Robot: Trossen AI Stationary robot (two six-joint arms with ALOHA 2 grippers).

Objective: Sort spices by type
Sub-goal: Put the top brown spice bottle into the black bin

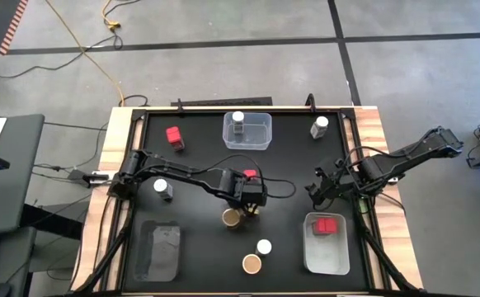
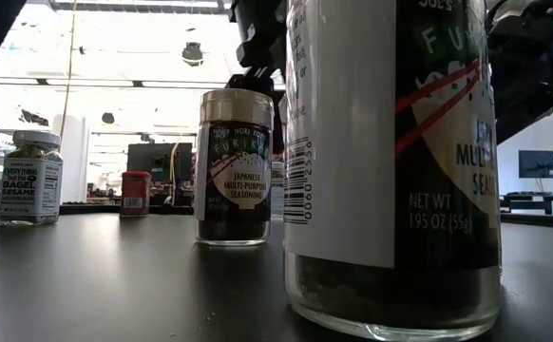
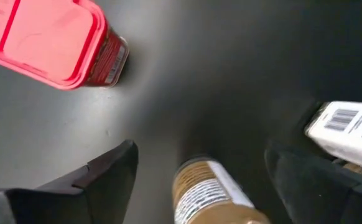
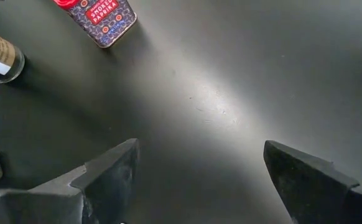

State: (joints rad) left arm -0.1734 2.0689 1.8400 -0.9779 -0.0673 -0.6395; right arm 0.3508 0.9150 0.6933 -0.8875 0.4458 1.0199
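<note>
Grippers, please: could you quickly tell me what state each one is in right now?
Left gripper: open, fingers either side of a tan-lidded jar, not gripping it.
Right gripper: open, holding nothing.

Grey concrete floor [image 1: 223, 25] surrounds the black table [image 1: 289, 165], dark tape lines crossing it. A yellow cable [image 1: 79, 41] snakes beyond the table's far-left corner. Bright ceiling lights [image 2: 115, 57] glow above the room beyond.

The left pincer [image 3: 196, 180] stands spread wide over the dark tabletop [image 3: 231, 74], a tan-lidded jar [image 3: 209, 193] between its two dark fingers [image 3: 106, 177] with gaps either side. A red boxy tin [image 3: 50, 40] stands beyond, and a white-labelled jar [image 3: 349, 134] shows near one finger.
</note>
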